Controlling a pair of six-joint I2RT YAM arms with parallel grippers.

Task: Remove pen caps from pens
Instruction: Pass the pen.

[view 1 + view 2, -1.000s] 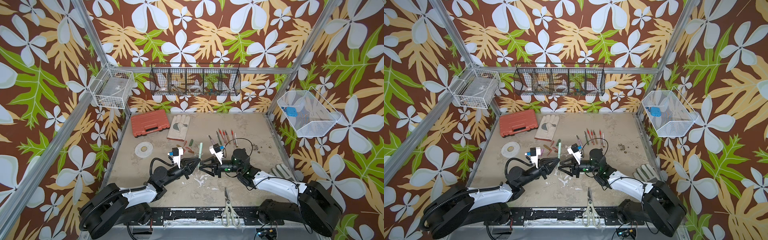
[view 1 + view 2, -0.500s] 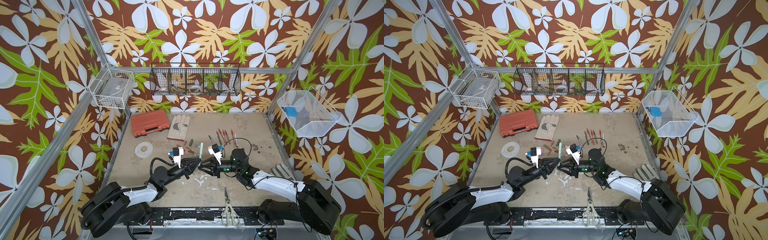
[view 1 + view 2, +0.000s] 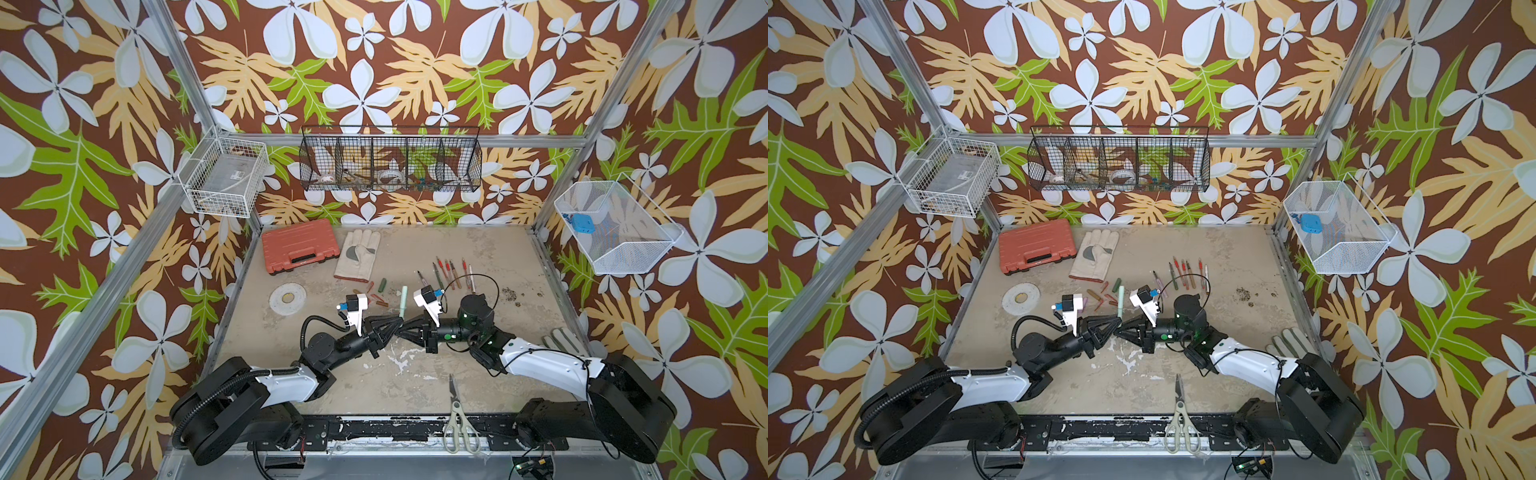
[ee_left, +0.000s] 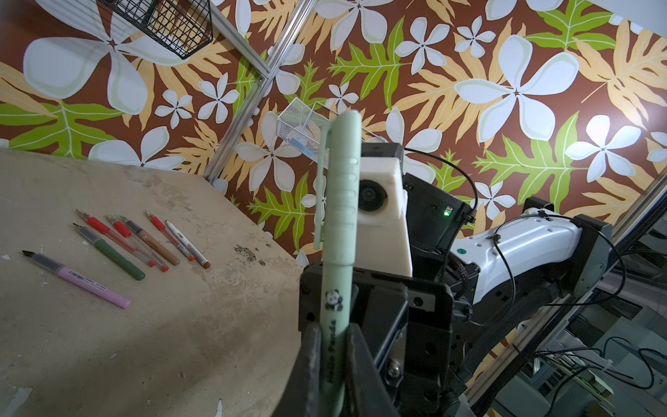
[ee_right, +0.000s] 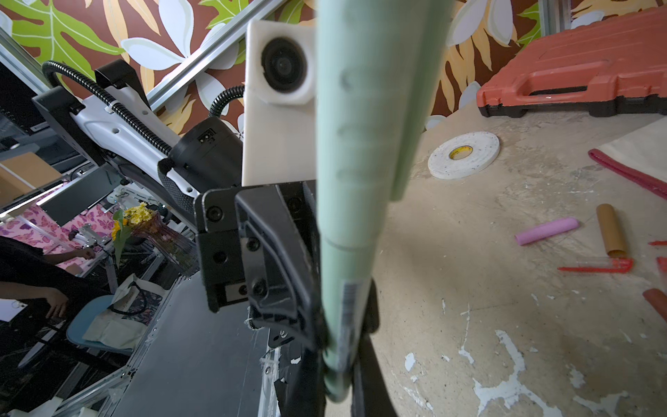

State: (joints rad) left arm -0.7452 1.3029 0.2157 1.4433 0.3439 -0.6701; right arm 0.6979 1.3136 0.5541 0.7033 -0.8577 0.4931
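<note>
open tabletop [image 3: 507, 257] on the right; loose caps [image 3: 382, 284], pens [image 3: 448, 269] behind

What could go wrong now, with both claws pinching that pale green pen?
1. The left gripper and right gripper both seem shut low on the barrel of the pale green pen, close together, while its cap stands free above them. Pulling apart may strain the pen rather than uncap it.
2. With so little of the pen held, it could slip out and drop onto the table.
</note>
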